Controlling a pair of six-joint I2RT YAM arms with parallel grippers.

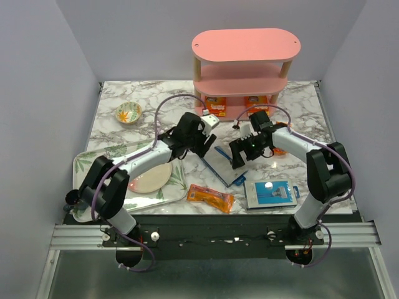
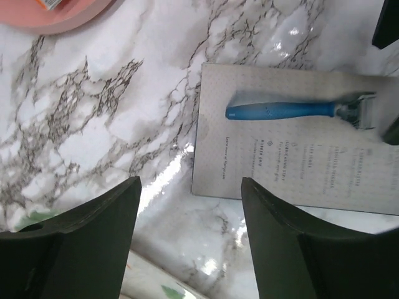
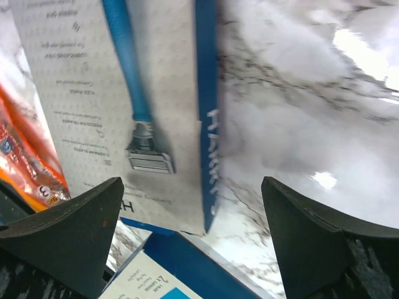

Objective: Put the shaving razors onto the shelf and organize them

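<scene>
Shelf (image 1: 245, 45) pink, posts (image 1: 197, 67) pale wood; table (image 1: 121, 134) white marble, grey-veined; razor card (image 2: 280, 156) grey (razor pictured blue, edge blue); packet (image 1: 211, 198) orange; tray (image 1: 84, 162) green leaf print; bowl (image 1: 128, 113) yellow-green leafed

The scene is lit evenly and brightly from above. White glare is thrown on the glossy table (image 2: 93, 124) in both wrist views. The right wrist view is smeared by blur; its fingers (image 3: 62, 237) are rendered dark.

I see my left gripper (image 2: 190, 184) spread open over the marble table (image 2: 93, 124), a grey razor card (image 2: 280, 165) lying flat just beyond it, the pink shelf (image 2: 62, 18) edge top-left.
</scene>
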